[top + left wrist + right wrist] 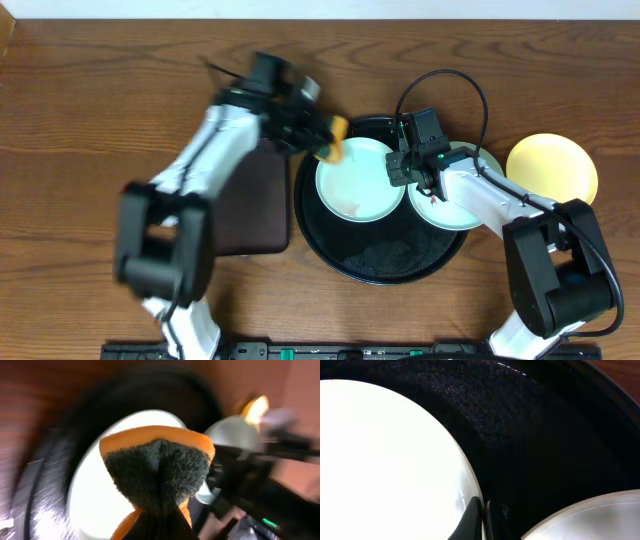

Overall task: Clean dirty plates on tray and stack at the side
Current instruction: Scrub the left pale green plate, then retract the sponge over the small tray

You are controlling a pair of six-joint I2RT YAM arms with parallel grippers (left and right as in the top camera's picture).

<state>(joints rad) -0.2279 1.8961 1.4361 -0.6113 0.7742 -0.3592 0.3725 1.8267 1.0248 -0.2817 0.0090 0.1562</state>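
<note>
Left gripper (322,133) is clamped on an orange sponge (335,141) and holds it over the far-left edge of a plate. That arm is smeared by blur in the overhead view, and its wrist view is blurred too. Right gripper (398,172) is drawn narrow, its fingers (472,520) almost together, pinching the right rim of the same plate.

A brown wooden table (90,110) carries everything. At its middle sits the round tray (385,275), glossy black with a low rim. Just beside the round tray's left edge lies a dark rectangular tray (255,215), partly under the left arm; whether the two touch cannot be told.

Two pale mint-white plates lie side by side on the round tray. The left plate (355,180) takes up the tray's middle and shows a small reddish-brown smear (345,208) toward its near side. The right plate (462,205) is mostly covered by the right arm and reaches past the tray's right rim. The rims of these two plates come close together at the right gripper. The yellow plate (552,168) lies on the bare wood to the right of the round tray, off it and just beside the right plate.

In the left wrist view the sponge shows a dark scouring face folded between orange edges, with the left plate pale beneath it.
</note>
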